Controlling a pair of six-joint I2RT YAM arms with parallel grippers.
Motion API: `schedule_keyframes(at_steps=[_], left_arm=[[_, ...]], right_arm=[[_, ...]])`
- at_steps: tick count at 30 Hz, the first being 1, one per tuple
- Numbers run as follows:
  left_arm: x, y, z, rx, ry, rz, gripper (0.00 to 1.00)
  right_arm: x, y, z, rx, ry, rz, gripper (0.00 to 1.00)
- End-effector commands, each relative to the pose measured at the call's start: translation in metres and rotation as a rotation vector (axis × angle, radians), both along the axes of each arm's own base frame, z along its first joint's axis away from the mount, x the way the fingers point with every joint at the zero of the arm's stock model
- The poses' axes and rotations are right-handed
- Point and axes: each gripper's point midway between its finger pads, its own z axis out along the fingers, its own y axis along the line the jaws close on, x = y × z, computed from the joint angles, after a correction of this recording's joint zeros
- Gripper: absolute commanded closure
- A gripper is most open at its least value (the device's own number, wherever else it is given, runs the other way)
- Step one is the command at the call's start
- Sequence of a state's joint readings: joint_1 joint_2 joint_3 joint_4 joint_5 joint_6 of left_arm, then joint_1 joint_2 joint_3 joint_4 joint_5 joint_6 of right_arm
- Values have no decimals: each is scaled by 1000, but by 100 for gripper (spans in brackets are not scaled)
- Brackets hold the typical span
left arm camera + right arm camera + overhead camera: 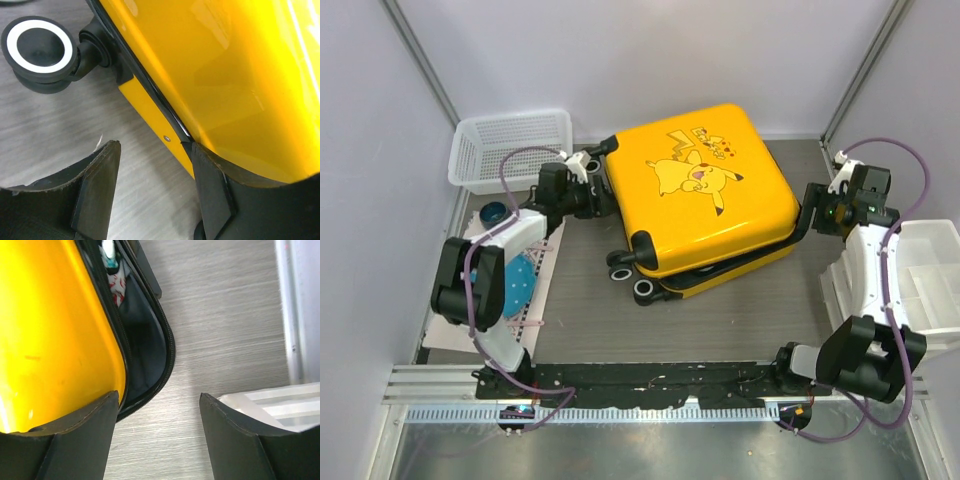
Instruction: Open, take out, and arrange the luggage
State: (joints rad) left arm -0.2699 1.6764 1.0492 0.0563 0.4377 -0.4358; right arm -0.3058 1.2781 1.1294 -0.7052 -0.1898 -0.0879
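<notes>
The yellow luggage (700, 190) with a cartoon print lies flat mid-table. Its upper shell is raised slightly and skewed over the lower one. My left gripper (598, 195) stands open at its left edge near a black wheel (37, 50). In the left wrist view, the left gripper (154, 147) has bare table between its fingers, and one finger rests against the yellow shell (240, 75) at the black seam. My right gripper (807, 215) is open at the right edge. In the right wrist view, the right gripper (157, 396) holds nothing. The unzipped gap shows dark lining (145, 340) and a white-and-red item (116, 287).
A white mesh basket (510, 148) stands at the back left. White drawer bins (930, 270) sit at the right edge, close to my right gripper. A mat with a blue object (520, 280) and a small dark bowl (495, 212) lies at the left. Walls enclose the table.
</notes>
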Motion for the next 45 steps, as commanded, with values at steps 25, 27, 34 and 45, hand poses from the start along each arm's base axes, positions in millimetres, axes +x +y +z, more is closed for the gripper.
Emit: schedule_keyframes(at_steps=[25,27,34,45], left_arm=[[100,-167,64,-137,-220,-341,38],[107,-164,64,-160,-206,-312,38],[102,-116,84,-140,-252,-229,37],[26,-45,16,108,-64,-226,49]], right_arm=[[-53,56,1,21,-82,476,59],[-62,61,-8,10,-71,521,61],[-77,71,-25,-19,-60,632,67],[-89,79,-59,-108,-68,756,92]])
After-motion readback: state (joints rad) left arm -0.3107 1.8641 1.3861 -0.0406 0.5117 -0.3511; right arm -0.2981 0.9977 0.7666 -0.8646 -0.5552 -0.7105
